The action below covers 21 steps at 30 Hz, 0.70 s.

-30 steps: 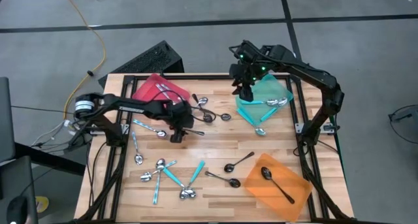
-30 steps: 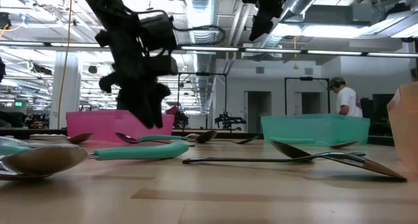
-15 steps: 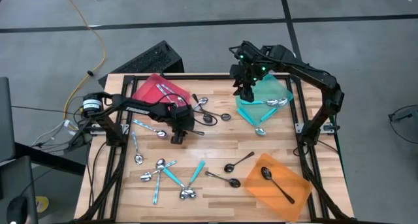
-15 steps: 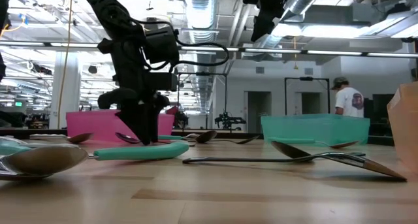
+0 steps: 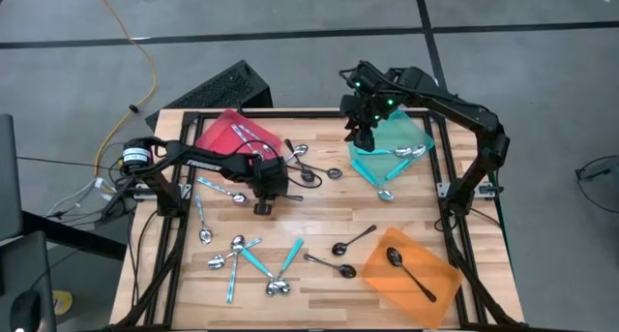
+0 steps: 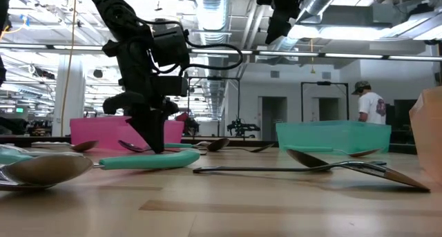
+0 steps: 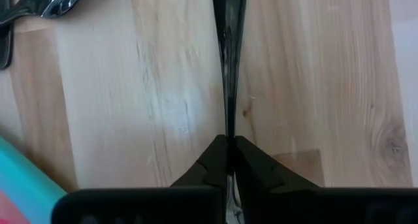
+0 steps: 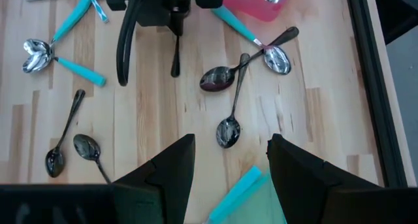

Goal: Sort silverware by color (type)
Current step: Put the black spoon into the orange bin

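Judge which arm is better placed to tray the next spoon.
Left: the left gripper is shut on a dark spoon at the table. The right gripper hangs open, empty, above the teal tray.

The left gripper (image 7: 228,149) is covering the near end of the black spoon (image 7: 228,67), whose far end is running off the frame edge ahead of its fingertips.

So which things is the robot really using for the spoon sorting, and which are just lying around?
For the job: dark spoon pinched in the left hand; black spoons, teal-handled spoons, silver spoons; red tray, teal tray, orange tray; right hand, open.
Just around: black box and yellow cable on the floor; person behind.
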Each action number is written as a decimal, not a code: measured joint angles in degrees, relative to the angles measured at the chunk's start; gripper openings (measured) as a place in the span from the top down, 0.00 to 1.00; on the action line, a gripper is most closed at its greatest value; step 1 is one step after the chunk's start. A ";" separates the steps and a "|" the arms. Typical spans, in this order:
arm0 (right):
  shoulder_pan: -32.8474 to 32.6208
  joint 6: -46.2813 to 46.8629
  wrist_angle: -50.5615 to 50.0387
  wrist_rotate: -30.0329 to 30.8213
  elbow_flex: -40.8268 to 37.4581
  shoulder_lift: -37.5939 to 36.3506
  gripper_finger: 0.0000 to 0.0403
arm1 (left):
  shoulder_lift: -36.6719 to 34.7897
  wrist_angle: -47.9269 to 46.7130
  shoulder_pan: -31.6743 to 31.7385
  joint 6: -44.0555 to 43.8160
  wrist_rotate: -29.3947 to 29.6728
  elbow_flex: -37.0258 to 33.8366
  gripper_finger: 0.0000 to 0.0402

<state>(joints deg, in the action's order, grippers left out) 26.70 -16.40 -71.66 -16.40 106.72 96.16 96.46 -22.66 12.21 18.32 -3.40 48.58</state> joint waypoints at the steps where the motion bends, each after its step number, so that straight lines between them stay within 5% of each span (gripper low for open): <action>1: -0.13 0.06 0.07 0.00 0.00 0.01 0.47 | -0.06 0.17 0.01 -0.59 -0.52 -0.03 0.99; 10: -1.93 0.15 0.58 -0.17 0.02 -3.12 0.47 | -3.05 5.27 -0.05 -6.02 -4.00 -0.24 1.00; 21: -2.21 7.16 2.76 -0.14 0.02 -14.11 0.47 | -13.34 18.94 0.38 -10.69 0.16 -0.15 1.00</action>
<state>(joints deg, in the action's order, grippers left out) 24.49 -9.24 -68.90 -16.54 106.74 82.05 83.12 -3.72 12.59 7.63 -3.24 48.42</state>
